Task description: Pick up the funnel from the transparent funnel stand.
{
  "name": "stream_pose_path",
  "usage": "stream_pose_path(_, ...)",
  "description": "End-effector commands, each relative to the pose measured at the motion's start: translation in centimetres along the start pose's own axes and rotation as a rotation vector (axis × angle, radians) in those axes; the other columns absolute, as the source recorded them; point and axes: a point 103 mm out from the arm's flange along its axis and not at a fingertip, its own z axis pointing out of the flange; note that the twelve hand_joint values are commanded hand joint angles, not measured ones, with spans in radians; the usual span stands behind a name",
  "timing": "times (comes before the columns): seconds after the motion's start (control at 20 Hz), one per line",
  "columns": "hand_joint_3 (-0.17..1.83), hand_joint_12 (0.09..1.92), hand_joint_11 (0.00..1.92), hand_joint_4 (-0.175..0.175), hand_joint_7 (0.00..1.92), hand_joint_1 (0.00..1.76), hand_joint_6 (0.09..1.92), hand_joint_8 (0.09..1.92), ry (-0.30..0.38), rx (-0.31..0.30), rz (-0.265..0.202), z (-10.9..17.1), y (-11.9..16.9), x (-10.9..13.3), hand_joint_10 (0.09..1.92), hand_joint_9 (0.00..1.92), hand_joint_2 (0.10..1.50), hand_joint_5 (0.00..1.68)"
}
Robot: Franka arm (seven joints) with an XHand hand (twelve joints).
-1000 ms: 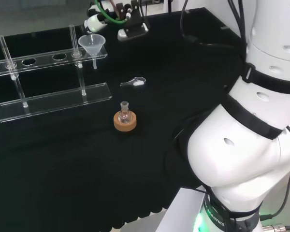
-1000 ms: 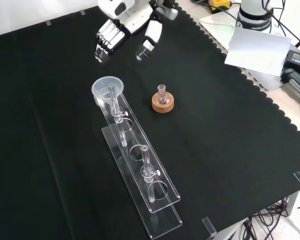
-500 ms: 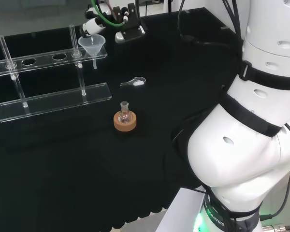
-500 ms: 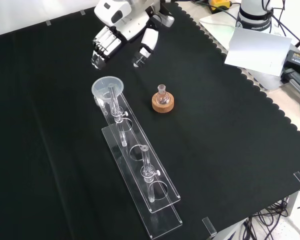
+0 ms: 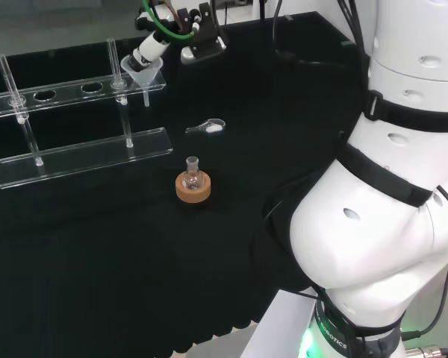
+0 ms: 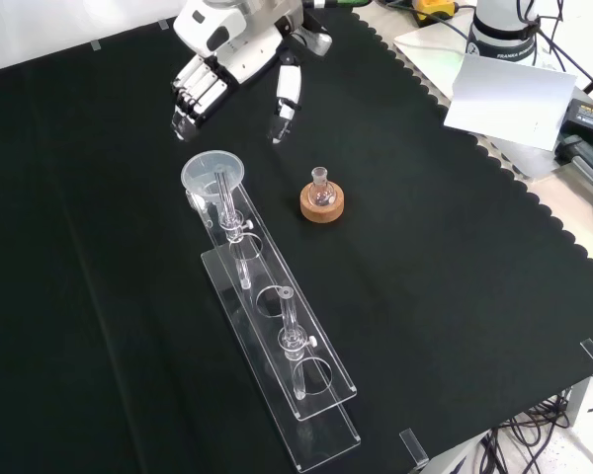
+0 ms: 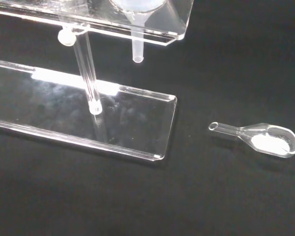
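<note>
A clear funnel (image 6: 212, 173) sits in the end hole of the transparent stand (image 6: 277, 326), its stem (image 7: 136, 46) hanging through the top shelf. My hand (image 6: 227, 44) hovers just beyond that end of the stand in the front view. It is open, with the fingers (image 6: 188, 99) and thumb spread apart above the cloth and holding nothing. From the head view, a finger of the hand (image 5: 151, 48) overlaps the funnel (image 5: 140, 75) at its rim, above the stand (image 5: 82, 153); whether it touches I cannot tell.
A small flask on a cork ring (image 6: 322, 197) stands right of the funnel in the front view. A glass scoop (image 7: 265, 139) with white powder lies on the cloth near the stand's end. Papers (image 6: 504, 94) lie off the bench's far right.
The hand has shifted left in the front view and come closer over the funnel. In the head view its finger now overlaps the rim. Funnel, stand and flask have not moved.
</note>
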Motion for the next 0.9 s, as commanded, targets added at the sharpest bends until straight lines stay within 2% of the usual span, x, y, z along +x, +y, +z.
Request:
stream_pose_path(0.05, 0.18, 1.44, 0.12, 0.001, 0.00, 0.48, 0.09, 0.52, -0.003, 0.031, -0.024, 0.1, 0.8, 0.3, 0.76, 0.15, 0.83, 0.11)
stream_pose_path(0.15, 0.18, 1.45, 0.13, 0.002, 0.00, 0.49, 0.09, 0.50, -0.126, 0.064, 0.225, 0.3, 1.3, 1.8, 0.79, 0.14, 0.81, 0.10)
stream_pose_path(0.2, 0.18, 1.46, 0.13, 0.002, 0.00, 0.49, 0.09, 0.48, -0.133, 0.071, 0.159, 0.3, 1.6, 3.2, 0.80, 0.13, 0.80, 0.10)
stream_pose_path(0.3, 0.18, 1.48, 0.13, 0.003, 0.00, 0.50, 0.09, 0.45, -0.072, 0.073, 0.073, 0.5, 2.2, 5.2, 0.81, 0.10, 0.79, 0.10)
stream_pose_path(0.35, 0.18, 1.49, 0.13, 0.004, 0.00, 0.50, 0.09, 0.43, -0.091, 0.092, 0.017, 0.6, 2.7, 6.1, 0.82, 0.09, 0.79, 0.10)
stream_pose_path(0.4, 0.18, 1.50, 0.14, 0.005, 0.00, 0.51, 0.09, 0.42, -0.084, 0.096, 0.002, 0.6, 2.9, 6.6, 0.83, 0.08, 0.79, 0.10)
stream_pose_path(0.65, 0.17, 1.52, 0.15, 0.004, 0.00, 0.53, 0.09, 0.38, -0.051, 0.116, 0.021, 0.6, 3.8, 5.8, 0.85, 0.06, 0.77, 0.08)
stream_pose_path(0.9, 0.18, 1.52, 0.16, 0.000, 0.00, 0.56, 0.09, 0.35, -0.041, 0.130, 0.027, 1.0, 4.2, 2.4, 0.87, 0.04, 0.77, 0.07)
